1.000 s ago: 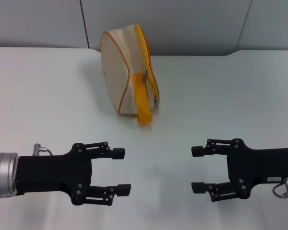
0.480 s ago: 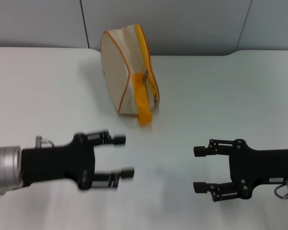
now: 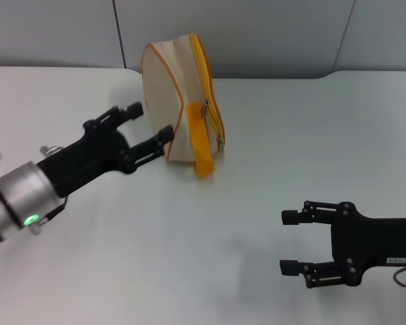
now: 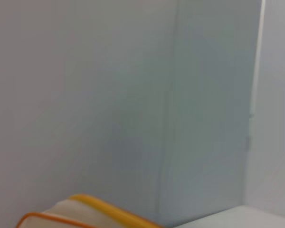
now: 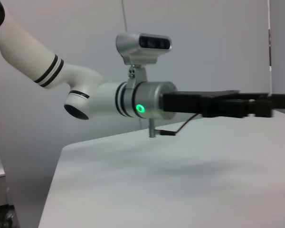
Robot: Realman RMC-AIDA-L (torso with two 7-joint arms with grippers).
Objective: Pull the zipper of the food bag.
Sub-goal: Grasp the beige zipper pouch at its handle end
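The food bag (image 3: 165,95) stands on edge at the back of the white table, beige with orange piping. Its yellow zipper (image 3: 210,95) runs along the edge facing right, with silver pull tabs (image 3: 205,107) partway down and a second tab lower (image 3: 220,142). A wide yellow strap (image 3: 199,142) hangs down its front. My left gripper (image 3: 151,124) is open, its fingertips right at the bag's left face. The bag's top edge shows in the left wrist view (image 4: 90,209). My right gripper (image 3: 288,242) is open and empty, low at the front right, far from the bag.
The white table (image 3: 291,149) has a notched back edge against a grey panelled wall (image 3: 257,34). The right wrist view shows my left arm (image 5: 147,99) and its black gripper (image 5: 256,104) reaching across the table.
My left gripper has swung from the front left up and forward to the bag's left side. The right gripper has slid slightly toward the front right. The bag has not moved.
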